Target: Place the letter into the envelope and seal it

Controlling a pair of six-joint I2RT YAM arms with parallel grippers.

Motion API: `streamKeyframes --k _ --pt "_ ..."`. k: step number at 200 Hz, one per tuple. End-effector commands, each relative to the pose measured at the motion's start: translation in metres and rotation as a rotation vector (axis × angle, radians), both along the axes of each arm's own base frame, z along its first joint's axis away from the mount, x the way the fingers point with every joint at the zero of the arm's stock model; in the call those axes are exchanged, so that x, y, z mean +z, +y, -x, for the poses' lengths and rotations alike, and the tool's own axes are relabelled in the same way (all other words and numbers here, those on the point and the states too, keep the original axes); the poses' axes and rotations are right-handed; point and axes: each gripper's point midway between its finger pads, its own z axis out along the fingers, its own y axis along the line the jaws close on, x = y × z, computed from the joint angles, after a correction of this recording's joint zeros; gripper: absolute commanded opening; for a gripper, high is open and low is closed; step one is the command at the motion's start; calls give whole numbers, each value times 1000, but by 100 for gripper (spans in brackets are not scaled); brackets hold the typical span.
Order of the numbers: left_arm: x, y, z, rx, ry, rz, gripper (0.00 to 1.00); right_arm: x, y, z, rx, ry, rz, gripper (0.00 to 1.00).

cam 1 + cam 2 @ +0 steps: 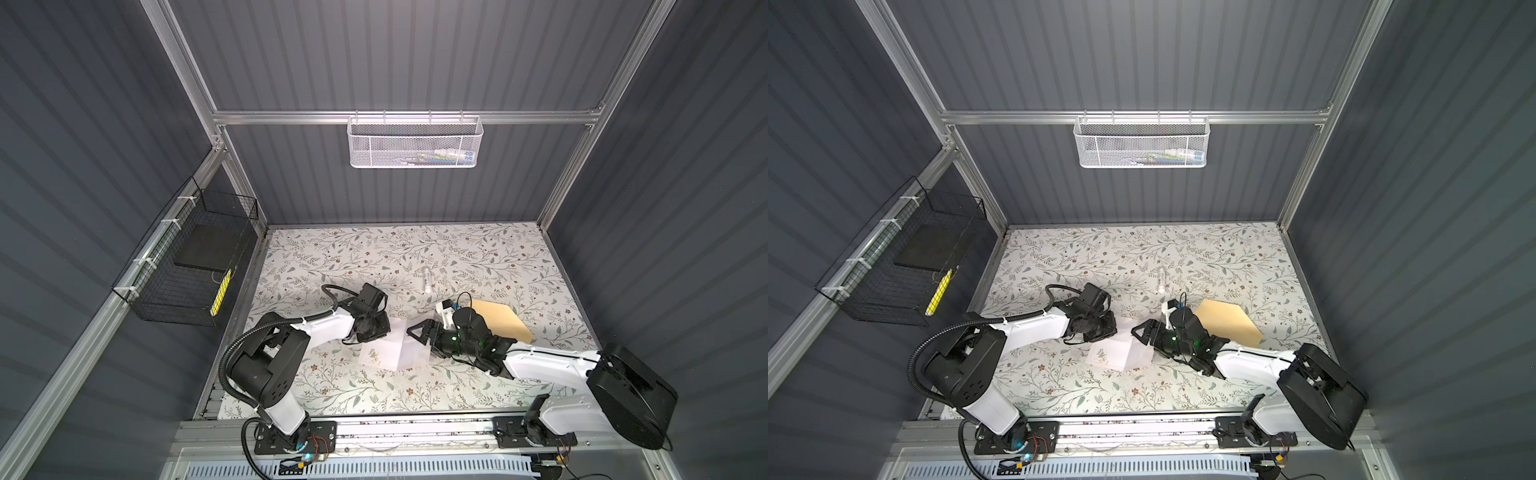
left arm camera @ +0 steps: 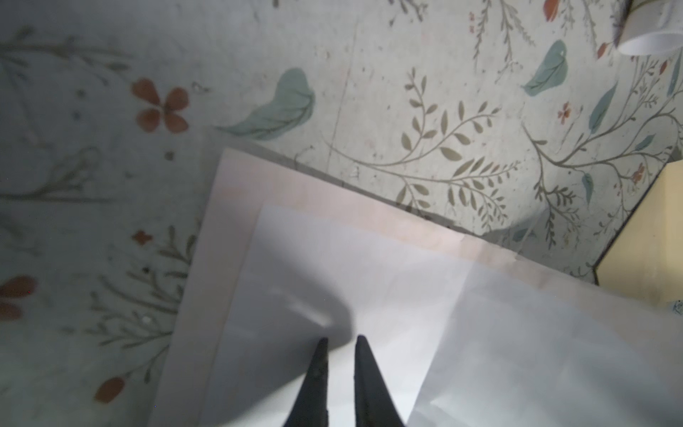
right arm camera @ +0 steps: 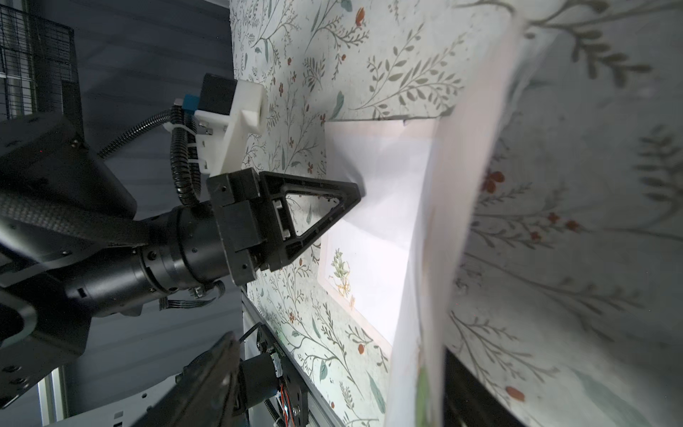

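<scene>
The letter (image 1: 386, 348), printed with a sprig, lies outside the envelope (image 1: 505, 318). Your left gripper (image 2: 342, 342) has its fingers narrow over it, and whether they grip is unclear. For the right gripper (image 1: 412, 331) I cannot tell.

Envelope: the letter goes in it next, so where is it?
In a top view the envelope lies right of centre, partly under the right arm.

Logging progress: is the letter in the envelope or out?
Out. The letter lies on the floral table beside the envelope, not inside it.
</scene>
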Motion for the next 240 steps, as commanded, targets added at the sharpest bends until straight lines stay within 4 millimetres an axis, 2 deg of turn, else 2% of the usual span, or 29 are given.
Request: streamKeyframes --k 1,31,60,102,168,196,213,225,233,240 --pt "-36 25 37 -5 144 -109 15 22 21 -8 42 -67 -69 80" --pt "-38 22 36 -12 143 -94 14 26 40 -9 101 -66 -114 84" --pt "-39 23 37 -13 138 -92 14 17 51 -13 110 -53 -115 88" --pt "-43 25 39 -6 139 -90 13 -11 51 -17 81 -11 -79 93" --pt "-44 23 37 -13 134 -92 13 -29 59 -22 76 -1 -102 98" --pt "-35 29 31 -3 103 -123 15 -40 55 -20 68 13 -81 99" --pt "-29 29 27 5 92 -129 22 -47 54 -19 70 18 -67 99" --pt "-26 31 25 14 85 -146 32 -51 54 -19 69 20 -66 99" --pt "-22 34 22 25 76 -163 48 -53 54 -18 69 24 -64 99" --pt "-18 38 21 35 70 -185 65 -56 53 -18 66 26 -60 99"
